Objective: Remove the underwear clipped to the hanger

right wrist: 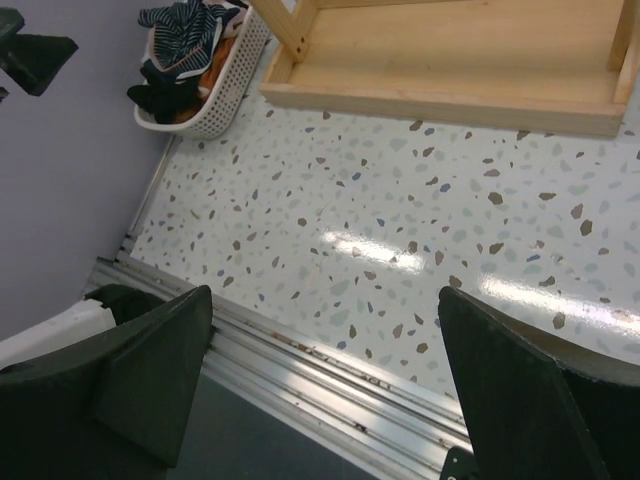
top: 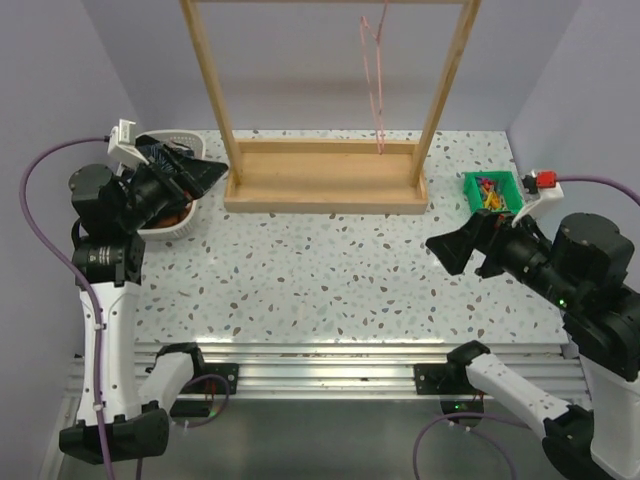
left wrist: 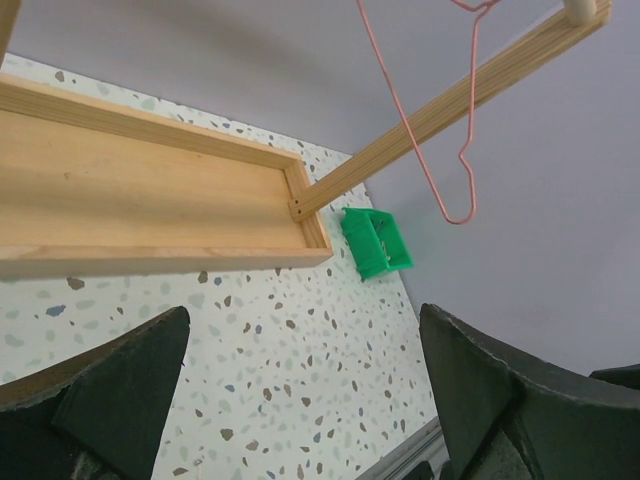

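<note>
The pink wire hanger (top: 379,120) hangs bare from the top bar of the wooden frame (top: 325,190); it also shows in the left wrist view (left wrist: 420,150). No cloth is on it. Dark navy striped cloth, the underwear (right wrist: 180,22), lies on top of the clothes heap in the white basket (right wrist: 225,85) at the far left. My left gripper (top: 190,165) hovers over that basket, open and empty (left wrist: 300,400). My right gripper (top: 468,245) is open and empty (right wrist: 325,390) above the table's right side.
A green bin (top: 490,188) with small coloured clips stands at the right, beside the frame's base tray (left wrist: 120,190). The white basket's rim (top: 175,230) sits against the left wall. The metal rail (right wrist: 330,360) runs along the near edge.
</note>
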{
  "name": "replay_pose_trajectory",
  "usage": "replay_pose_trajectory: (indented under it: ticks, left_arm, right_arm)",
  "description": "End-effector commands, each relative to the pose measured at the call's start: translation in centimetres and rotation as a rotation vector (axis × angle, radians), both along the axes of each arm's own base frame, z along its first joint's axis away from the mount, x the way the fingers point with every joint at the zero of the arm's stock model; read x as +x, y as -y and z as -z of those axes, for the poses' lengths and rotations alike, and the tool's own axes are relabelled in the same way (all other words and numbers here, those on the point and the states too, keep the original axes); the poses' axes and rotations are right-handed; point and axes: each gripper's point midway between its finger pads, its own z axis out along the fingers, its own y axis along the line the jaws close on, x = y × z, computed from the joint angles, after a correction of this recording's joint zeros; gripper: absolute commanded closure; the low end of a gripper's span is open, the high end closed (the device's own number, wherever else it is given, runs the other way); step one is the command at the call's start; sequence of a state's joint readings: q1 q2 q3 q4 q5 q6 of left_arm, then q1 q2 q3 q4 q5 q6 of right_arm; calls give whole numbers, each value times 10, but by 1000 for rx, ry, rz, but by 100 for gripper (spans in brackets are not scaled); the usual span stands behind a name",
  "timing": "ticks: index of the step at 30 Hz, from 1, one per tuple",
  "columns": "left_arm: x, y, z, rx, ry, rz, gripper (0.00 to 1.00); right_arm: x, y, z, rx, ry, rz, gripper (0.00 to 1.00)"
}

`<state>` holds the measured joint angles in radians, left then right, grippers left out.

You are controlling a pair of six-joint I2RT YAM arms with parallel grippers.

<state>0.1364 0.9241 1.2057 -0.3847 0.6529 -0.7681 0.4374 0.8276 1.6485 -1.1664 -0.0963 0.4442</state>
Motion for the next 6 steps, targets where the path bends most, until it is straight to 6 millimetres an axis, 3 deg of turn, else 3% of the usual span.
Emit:
replay_pose_trajectory:
  ticks: [1,6]
  left_arm:
    - [-13,10,-20,-9,41,53,0]
    - [-15,11,-23,4,57,59,0]
  right_arm:
    - [-8,4,-14,4,32,-5,1]
    - [-2,7,-12,19,6,47,2]
